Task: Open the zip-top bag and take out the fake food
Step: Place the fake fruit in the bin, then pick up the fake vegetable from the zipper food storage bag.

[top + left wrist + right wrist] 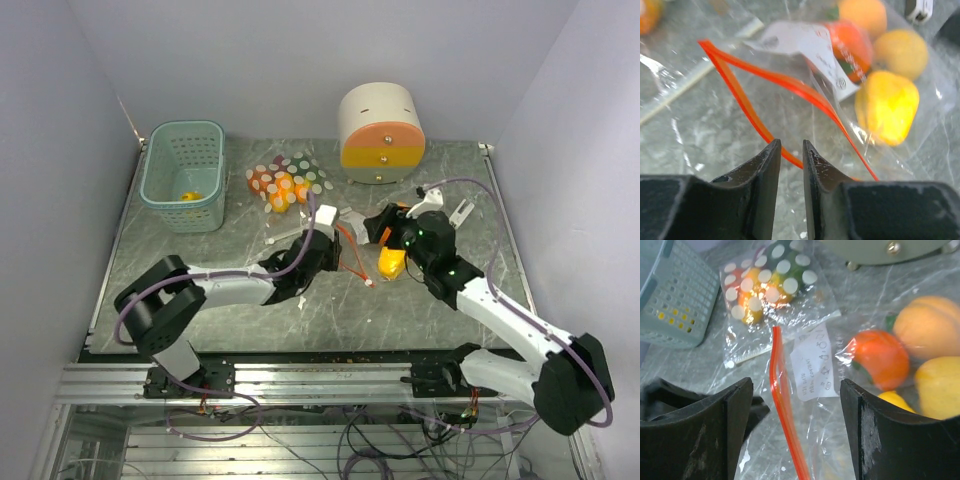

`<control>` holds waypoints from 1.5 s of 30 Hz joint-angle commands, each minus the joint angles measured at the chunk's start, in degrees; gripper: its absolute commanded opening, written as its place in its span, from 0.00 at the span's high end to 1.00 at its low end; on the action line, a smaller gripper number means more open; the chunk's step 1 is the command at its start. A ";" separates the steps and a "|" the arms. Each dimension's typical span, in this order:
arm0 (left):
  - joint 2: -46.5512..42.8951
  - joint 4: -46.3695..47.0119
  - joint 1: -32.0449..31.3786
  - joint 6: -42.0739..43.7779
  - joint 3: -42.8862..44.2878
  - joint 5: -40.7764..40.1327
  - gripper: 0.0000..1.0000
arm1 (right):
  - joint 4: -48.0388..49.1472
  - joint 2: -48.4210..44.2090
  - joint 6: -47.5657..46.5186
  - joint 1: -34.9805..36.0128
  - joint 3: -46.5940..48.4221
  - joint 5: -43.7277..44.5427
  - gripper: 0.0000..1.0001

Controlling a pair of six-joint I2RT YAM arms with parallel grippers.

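Left pincer (791,150): jaws drawn close with a narrow slit between them, tips set at the orange zip rim (742,97) of the clear bag (790,125). Whether the film is pinched cannot be told. Right pincer (796,384): released, jaws wide, nothing between them, poised over the same bag from the opposite side.

Progress. The two zip strips stand apart just ahead of the left pincer's tips, forming a loop. I judge the mouth opened, at least along that stretch. Removal is not done: the fake food (887,107) lies inside the bag, beyond those tips and to their right, with yellow, orange and red-orange pieces all under film. One yellow piece (188,196) sits in the basket (165,160), well away to the far left of both pincers. A spotted bag (767,285) lies ahead of the right pincer, pieces inside.

Writing. A white label (817,362) is stuck on the clear bag, just ahead of the right pincer. It carries handwritten lines, too blurred to read. No brand mark is visible.
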 commanded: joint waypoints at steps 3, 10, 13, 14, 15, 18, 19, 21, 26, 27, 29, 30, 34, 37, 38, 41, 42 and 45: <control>7.04 8.61 -3.46 -4.02 -1.57 -1.58 0.71 | -4.53 -6.85 -2.08 -2.96 -0.64 6.90 0.31; 13.56 9.99 -3.41 -3.57 3.90 -1.04 0.78 | -3.27 -8.35 -0.12 -10.65 -3.79 3.91 0.62; 15.06 10.07 -3.26 -3.14 6.92 1.00 0.76 | -2.09 -6.85 0.52 -13.87 -4.92 3.95 0.79; 15.42 10.13 -3.29 -3.31 7.73 1.63 0.75 | -1.36 -6.45 0.67 -14.80 -5.49 3.98 0.81; 15.81 10.49 -3.21 -3.69 8.38 2.35 0.75 | -0.53 -6.01 0.58 -15.98 -6.15 4.00 0.82; 16.92 12.04 -2.70 -5.54 8.54 4.68 0.72 | 0.97 -3.15 0.32 -18.58 -5.92 2.99 0.80; 17.41 12.89 -2.25 -6.45 8.38 5.72 0.71 | 1.53 -1.61 0.32 -19.32 -5.78 2.53 0.77; 18.46 15.72 -1.27 -8.37 7.66 7.94 0.70 | 3.50 1.36 0.42 -20.87 -5.98 1.54 0.68; 20.66 26.79 0.07 -8.77 3.92 13.55 0.65 | 8.46 7.50 1.57 -24.41 -7.54 -0.91 0.47; 21.06 28.84 0.04 -8.80 3.24 14.11 0.63 | 9.25 8.50 1.60 -24.94 -7.65 -1.80 0.42; 22.03 31.51 0.02 -8.78 2.67 15.47 0.57 | 9.35 10.24 1.29 -25.50 -7.37 -3.09 0.34; 22.72 32.19 0.06 -8.72 2.85 16.46 0.46 | 9.17 11.09 1.07 -25.61 -7.19 -3.50 0.31; 25.72 35.87 0.04 -9.61 3.53 20.55 0.01 | 10.49 13.26 0.86 -26.26 -8.18 -7.62 0.39; 26.97 38.48 0.02 -10.68 3.35 22.02 0.01 | 12.45 12.33 1.87 -26.37 -10.73 -10.83 0.75; 27.30 39.35 0.02 -10.92 3.07 22.55 0.01 | 12.89 11.61 1.87 -26.38 -11.54 -11.67 0.84; 27.76 39.92 0.03 -10.84 3.23 23.79 0.01 | 11.25 8.35 0.86 -26.35 -12.84 -12.71 1.00; 27.90 40.20 -0.04 -10.94 3.25 24.25 0.01 | 10.53 6.90 0.51 -26.33 -13.24 -12.88 1.00; 28.19 42.80 -0.15 -12.08 2.03 25.22 0.02 | 7.84 0.85 -0.16 -26.38 -14.64 -13.47 1.00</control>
